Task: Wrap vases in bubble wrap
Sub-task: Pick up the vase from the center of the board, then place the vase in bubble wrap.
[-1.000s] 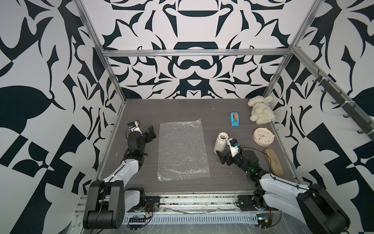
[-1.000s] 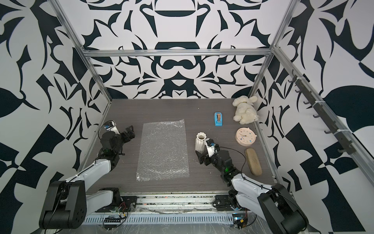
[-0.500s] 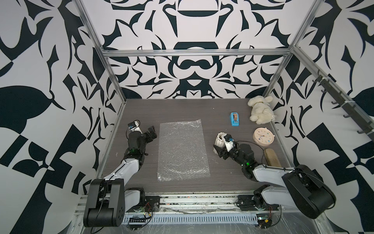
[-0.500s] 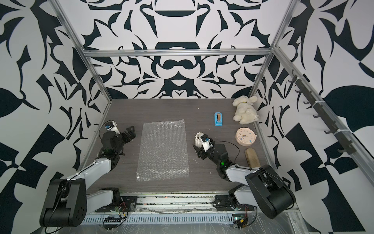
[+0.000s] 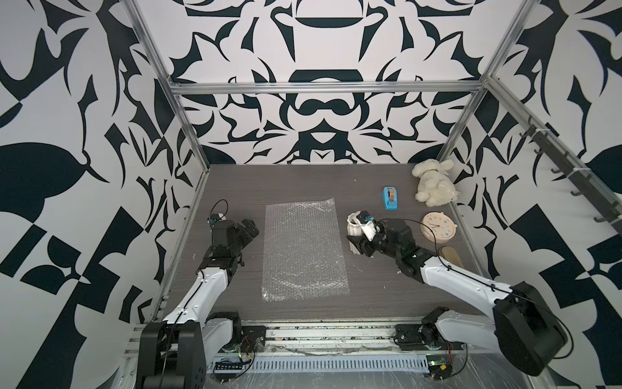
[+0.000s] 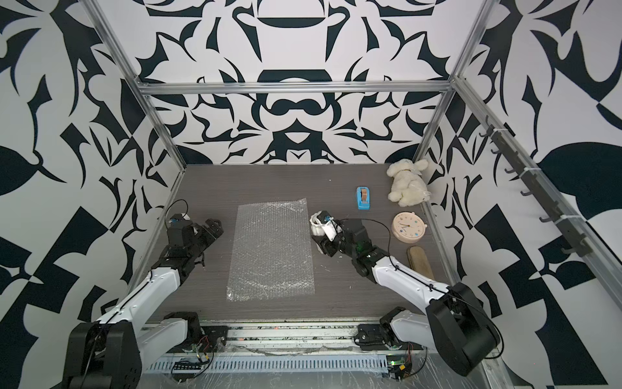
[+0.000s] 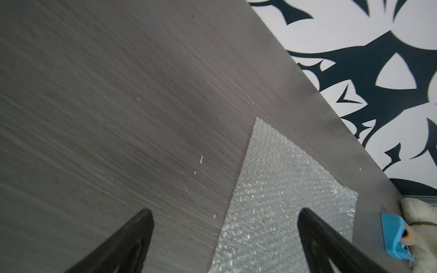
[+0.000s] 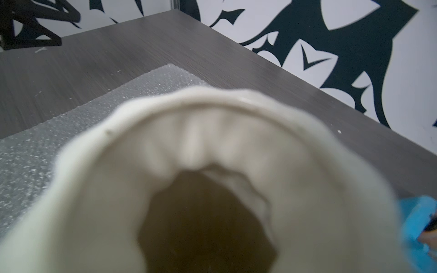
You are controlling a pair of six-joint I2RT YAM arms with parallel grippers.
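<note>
Where the right gripper (image 5: 360, 245) meets the vase (image 5: 353, 229), its jaws stand on either side of the body. I cannot tell whether they clamp it, because the vase (image 8: 212, 146) hides them in the right wrist view. The vase is just right of the bubble wrap (image 5: 303, 249), clear of it. The left gripper (image 7: 224, 212) is spread wide, holds nothing, and hangs beside the sheet's left edge.
</note>
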